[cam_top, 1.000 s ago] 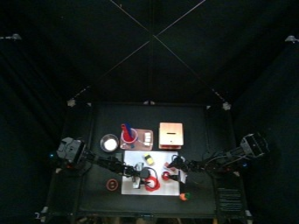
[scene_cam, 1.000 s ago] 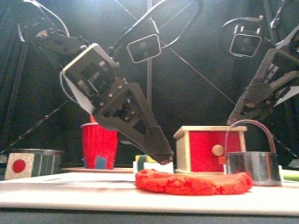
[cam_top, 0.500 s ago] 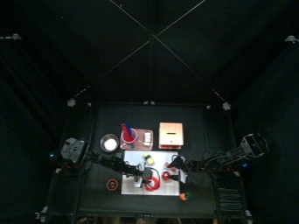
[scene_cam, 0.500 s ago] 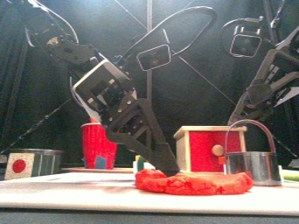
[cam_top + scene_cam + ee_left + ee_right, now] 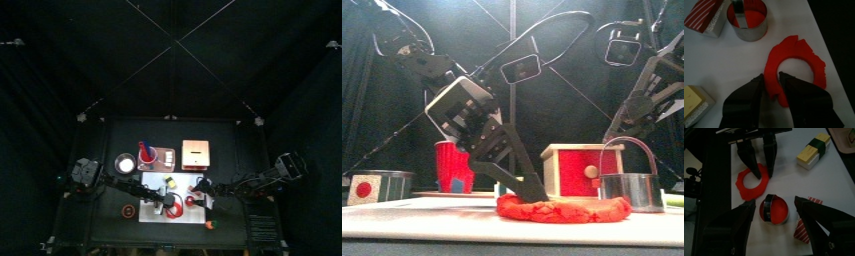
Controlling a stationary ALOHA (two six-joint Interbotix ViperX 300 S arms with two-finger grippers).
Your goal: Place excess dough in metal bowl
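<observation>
Left arm: reaches in from the left, angled steeply downward over the white mat [image 5: 422, 208]. Left gripper [image 5: 772, 82]: tips lowered to the mat, jaws a narrow gap apart, straddling one band of the dough [image 5: 797, 62]. Right arm: comes in from the right, raised above the mat. Right gripper [image 5: 777, 207]: jaws spread wide, held clear of the mat, touching nothing.
</observation>
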